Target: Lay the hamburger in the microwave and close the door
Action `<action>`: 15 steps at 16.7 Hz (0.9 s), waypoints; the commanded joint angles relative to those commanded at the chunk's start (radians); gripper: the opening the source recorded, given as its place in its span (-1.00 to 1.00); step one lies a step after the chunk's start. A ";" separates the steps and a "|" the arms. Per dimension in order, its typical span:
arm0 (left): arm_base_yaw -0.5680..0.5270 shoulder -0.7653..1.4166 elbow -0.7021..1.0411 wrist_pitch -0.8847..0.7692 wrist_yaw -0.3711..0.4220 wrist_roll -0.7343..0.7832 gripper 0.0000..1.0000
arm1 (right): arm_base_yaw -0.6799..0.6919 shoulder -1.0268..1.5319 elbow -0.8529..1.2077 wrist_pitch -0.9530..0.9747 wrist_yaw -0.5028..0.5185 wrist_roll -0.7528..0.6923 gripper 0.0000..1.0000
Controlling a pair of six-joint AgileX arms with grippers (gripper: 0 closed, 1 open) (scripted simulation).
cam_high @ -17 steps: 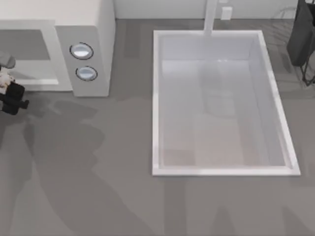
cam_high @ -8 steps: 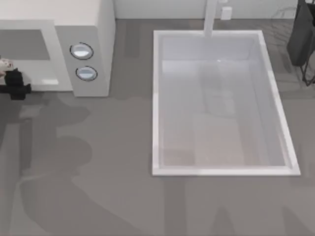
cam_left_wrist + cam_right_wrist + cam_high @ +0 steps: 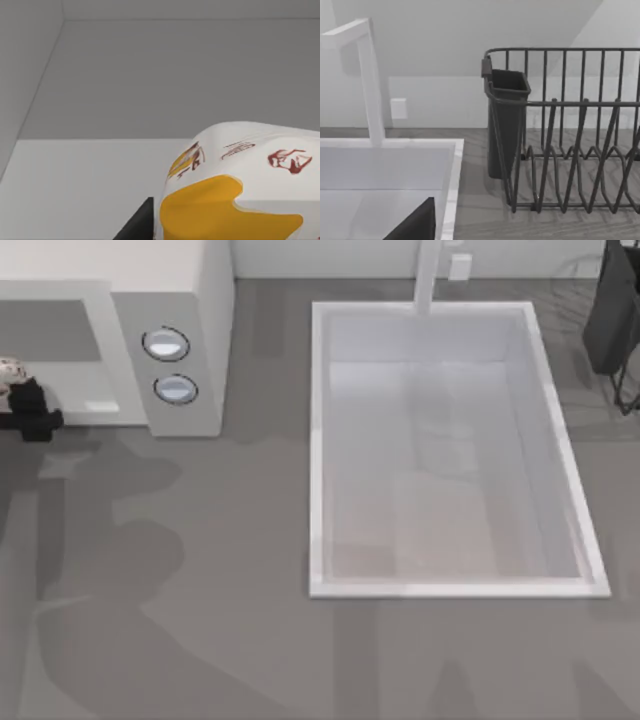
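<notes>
The left pincer (image 3: pixel 25 410) sits at the mouth of the microwave (image 3: pixel 170 300), at the top view's left edge, clamped on the hamburger (image 3: pixel 10 368), which pokes just ahead of it into the cavity.

In the left wrist view the hamburger (image 3: pixel 240 185) hangs above the pale cavity floor, the grey back wall well beyond. Best to lower it flat before releasing.

The right wrist view looks past the sink (image 3: pixel 390 150) to a dish rack (image 3: pixel 570 140); I cannot tell how the right pincer's fingers stand.

1. Left end effector (image 3: pixel 25 410) at the top view's left edge, before the microwave (image 3: pixel 175 340) cavity.
2. White sink basin (image 3: pixel 318 440) right of the microwave, sunk into the grey worktop (image 3: pixel 200 570).
</notes>
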 joint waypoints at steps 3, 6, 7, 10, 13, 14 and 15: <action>-0.009 0.060 0.068 -0.043 -0.008 -0.004 -1.00 | 0.000 0.000 0.000 0.000 0.000 0.000 1.00; -0.022 0.156 0.229 -0.102 -0.019 -0.010 -1.00 | 0.000 0.000 0.000 0.000 0.000 0.000 1.00; -0.026 0.188 0.302 -0.122 -0.022 -0.012 -1.00 | 0.000 0.000 0.000 0.000 0.000 0.000 1.00; -0.038 0.282 0.523 -0.186 -0.033 -0.017 -1.00 | 0.000 0.000 0.000 0.000 0.000 0.000 1.00; -0.052 0.374 0.674 -0.259 -0.046 -0.023 -1.00 | 0.000 0.000 0.000 0.000 0.000 0.000 1.00; -0.056 0.399 0.703 -0.280 -0.050 -0.026 -1.00 | 0.000 0.000 0.000 0.000 0.000 0.000 1.00; -0.060 0.417 0.721 -0.295 -0.053 -0.028 -1.00 | 0.000 0.000 0.000 0.000 0.000 0.000 1.00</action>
